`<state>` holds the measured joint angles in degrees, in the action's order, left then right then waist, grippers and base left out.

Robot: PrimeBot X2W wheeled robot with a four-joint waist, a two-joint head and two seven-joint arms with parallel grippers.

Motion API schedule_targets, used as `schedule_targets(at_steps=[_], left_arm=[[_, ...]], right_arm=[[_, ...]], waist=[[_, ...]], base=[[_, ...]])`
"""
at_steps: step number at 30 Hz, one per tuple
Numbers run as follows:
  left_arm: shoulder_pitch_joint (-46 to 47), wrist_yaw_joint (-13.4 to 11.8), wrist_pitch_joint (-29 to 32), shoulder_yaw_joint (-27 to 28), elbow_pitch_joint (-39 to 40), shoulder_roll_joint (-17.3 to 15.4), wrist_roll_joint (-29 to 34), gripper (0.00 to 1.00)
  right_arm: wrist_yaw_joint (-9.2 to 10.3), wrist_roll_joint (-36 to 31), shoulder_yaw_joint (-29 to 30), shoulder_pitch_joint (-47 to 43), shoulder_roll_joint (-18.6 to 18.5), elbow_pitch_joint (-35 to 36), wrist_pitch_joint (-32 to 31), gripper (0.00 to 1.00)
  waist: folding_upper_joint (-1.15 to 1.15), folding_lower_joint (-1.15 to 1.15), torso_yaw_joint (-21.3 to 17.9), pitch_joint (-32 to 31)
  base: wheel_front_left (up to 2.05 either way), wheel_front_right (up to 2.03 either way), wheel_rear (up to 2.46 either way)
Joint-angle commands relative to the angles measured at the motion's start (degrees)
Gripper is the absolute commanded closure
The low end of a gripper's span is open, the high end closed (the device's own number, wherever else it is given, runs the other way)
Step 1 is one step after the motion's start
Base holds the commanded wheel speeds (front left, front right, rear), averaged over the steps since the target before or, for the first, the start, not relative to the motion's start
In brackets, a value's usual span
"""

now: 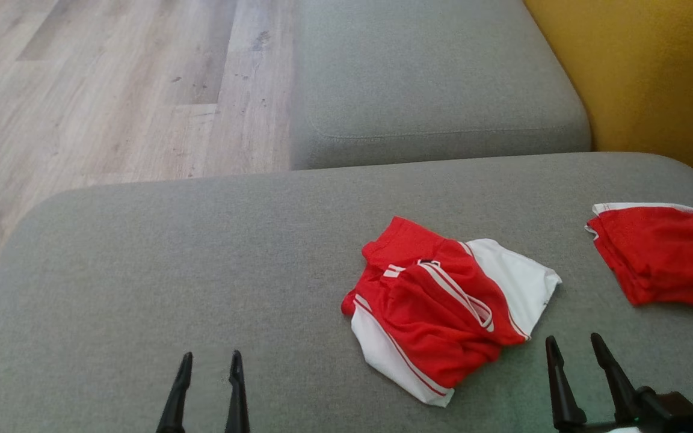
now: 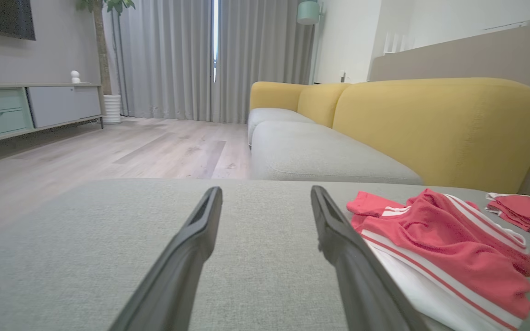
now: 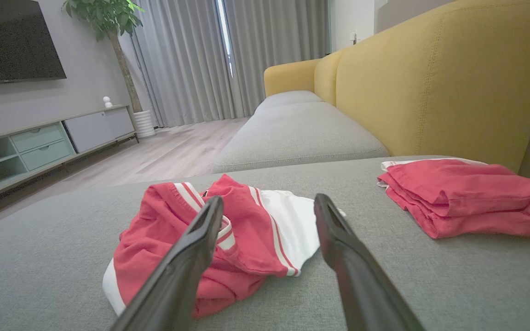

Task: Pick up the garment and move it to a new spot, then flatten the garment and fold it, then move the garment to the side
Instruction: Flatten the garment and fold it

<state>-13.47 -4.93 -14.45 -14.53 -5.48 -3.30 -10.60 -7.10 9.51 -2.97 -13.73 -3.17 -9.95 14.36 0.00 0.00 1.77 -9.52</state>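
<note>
On the near left of the grey cushion (image 1: pixel 142 270), the left gripper (image 1: pixel 212 356) hangs with its two fingers apart and nothing between them, well clear of any cloth. Further right, past the middle of the cushion, lies the garment (image 1: pixel 437 300), a crumpled red and white heap that touches neither gripper. Just beside its lower right edge is the right gripper (image 1: pixel 574 338), its fingers likewise apart and empty. The pick-up looks not yet begun, and the right gripper seems the better one to make it. It should come down on a raised red fold rather than the flat white panel, close on one thick bunch, and lift straight up so the cloth does not drag. The bare grey stretch ahead of the left gripper would suit as the new spot. Far right lies a folded red piece (image 1: pixel 659 252), well apart from the heap and best left alone; its right end runs off the head view's edge. What kind of garment the heap is, and what is tucked beneath it, cannot be made out.
</note>
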Motion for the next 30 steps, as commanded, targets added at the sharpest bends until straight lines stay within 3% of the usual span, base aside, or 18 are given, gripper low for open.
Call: schedule_targets(at_steps=[1,12,20,24,30], left_arm=[[2.2,0.2,-0.5,1.5,1.6,0.4,-0.1,0.0],[6.8,2.7,-0.5,-2.6,1.1,0.4,1.1,0.0],[19.3,6.8,0.5,-14.6,-4.8,0.4,4.3,0.0],[25.8,7.7,5.5,-21.1,-9.3,0.4,4.0,0.0],[31.8,6.3,15.0,-27.8,-14.1,0.4,1.4,0.0]], right_arm=[[-0.39,-0.5,-1.2,2.2,-0.7,2.0,0.6,0.0],[-0.39,-0.5,-1.9,3.6,-2.1,2.6,0.6,0.0],[-0.39,-0.2,-2.5,5.2,-3.2,3.4,0.6,0.0],[-0.39,0.1,-3.2,6.3,-3.5,3.6,0.6,0.0],[-0.39,0.5,-3.7,7.2,-3.3,3.5,0.6,0.0]], waist=[[0.0,0.0,-0.2,0.1],[0.0,0.0,-5.8,3.2],[0.0,0.0,-11.5,7.1],[0.0,0.0,-14.3,8.8],[0.0,0.0,-17.7,10.8]], base=[[0.0,0.0,0.0],[0.0,0.0,0.0],[0.0,0.0,0.0],[0.0,0.0,0.0],[0.0,0.0,0.0]])
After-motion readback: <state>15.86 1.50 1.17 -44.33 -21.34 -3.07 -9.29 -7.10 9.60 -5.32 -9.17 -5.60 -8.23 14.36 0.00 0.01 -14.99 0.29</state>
